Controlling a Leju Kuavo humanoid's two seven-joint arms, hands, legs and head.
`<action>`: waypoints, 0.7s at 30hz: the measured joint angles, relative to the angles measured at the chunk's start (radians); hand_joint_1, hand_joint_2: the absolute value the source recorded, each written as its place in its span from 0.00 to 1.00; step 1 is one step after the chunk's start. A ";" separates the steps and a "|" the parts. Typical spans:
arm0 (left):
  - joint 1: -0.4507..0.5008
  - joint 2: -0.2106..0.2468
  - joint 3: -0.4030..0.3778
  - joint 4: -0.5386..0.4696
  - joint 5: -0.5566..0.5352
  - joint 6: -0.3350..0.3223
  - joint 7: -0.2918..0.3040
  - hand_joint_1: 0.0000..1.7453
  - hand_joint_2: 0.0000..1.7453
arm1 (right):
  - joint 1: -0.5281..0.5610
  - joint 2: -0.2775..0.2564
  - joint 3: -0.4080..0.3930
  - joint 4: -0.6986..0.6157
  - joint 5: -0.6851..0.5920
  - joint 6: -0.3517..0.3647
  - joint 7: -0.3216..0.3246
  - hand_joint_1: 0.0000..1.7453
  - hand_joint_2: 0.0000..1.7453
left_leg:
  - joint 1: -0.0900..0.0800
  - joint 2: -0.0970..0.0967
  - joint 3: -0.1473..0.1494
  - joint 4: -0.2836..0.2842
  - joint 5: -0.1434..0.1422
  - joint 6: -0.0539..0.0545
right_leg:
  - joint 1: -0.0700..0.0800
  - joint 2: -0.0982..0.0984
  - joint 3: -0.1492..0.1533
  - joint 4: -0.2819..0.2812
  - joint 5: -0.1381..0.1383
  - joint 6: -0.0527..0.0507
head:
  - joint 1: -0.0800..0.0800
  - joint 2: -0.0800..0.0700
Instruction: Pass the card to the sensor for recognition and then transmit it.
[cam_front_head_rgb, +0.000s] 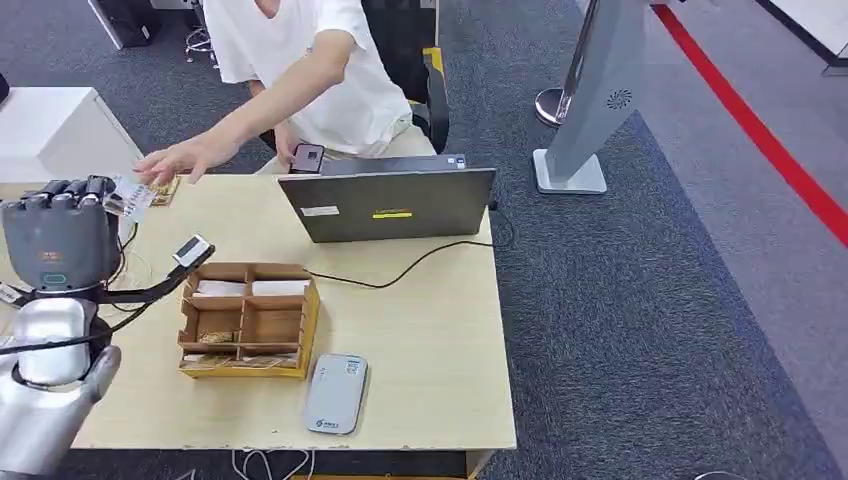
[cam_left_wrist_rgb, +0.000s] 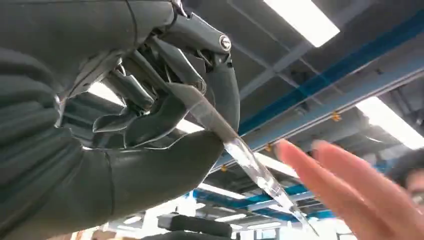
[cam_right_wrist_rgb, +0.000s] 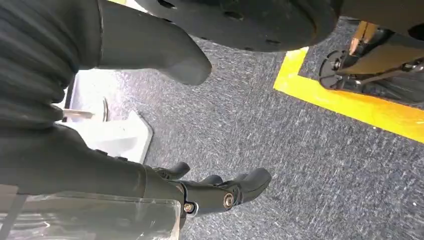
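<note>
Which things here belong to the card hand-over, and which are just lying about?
In play: card, held by left hand; sensor on its stalk; person's hand reaching for the card.
Lying about: laptop, wooden organiser, grey device, phone.

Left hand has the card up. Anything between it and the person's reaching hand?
Nothing visible. The left hand holds the card raised at the table's far left, and the person's hand reaches just beyond it over a gold-coloured thing at the table's far edge, open air between them.
</note>
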 joint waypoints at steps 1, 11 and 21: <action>-0.003 0.005 -0.008 0.014 0.000 0.000 0.000 1.00 1.00 | 0.000 0.000 0.002 0.000 0.003 0.001 0.001 0.00 1.00 | 0.000 0.000 0.000 0.000 0.000 0.000 | 0.000 0.000 0.000 0.000 0.000 0.000 | 0.000 0.000; 0.002 0.028 -0.026 0.062 0.000 0.000 -0.006 1.00 1.00 | 0.001 -0.002 0.004 0.000 0.006 0.000 0.016 0.00 1.00 | 0.000 0.000 -0.001 0.000 0.000 0.000 | 0.000 0.000 -0.001 0.000 0.000 0.000 | 0.000 0.000; 0.032 0.028 -0.026 0.067 0.000 0.001 -0.023 0.00 1.00 | 0.001 -0.005 0.004 0.000 0.005 -0.011 -0.005 0.00 1.00 | 0.000 0.000 -0.001 0.000 0.000 0.000 | 0.000 0.000 -0.001 0.000 0.000 0.000 | 0.000 0.000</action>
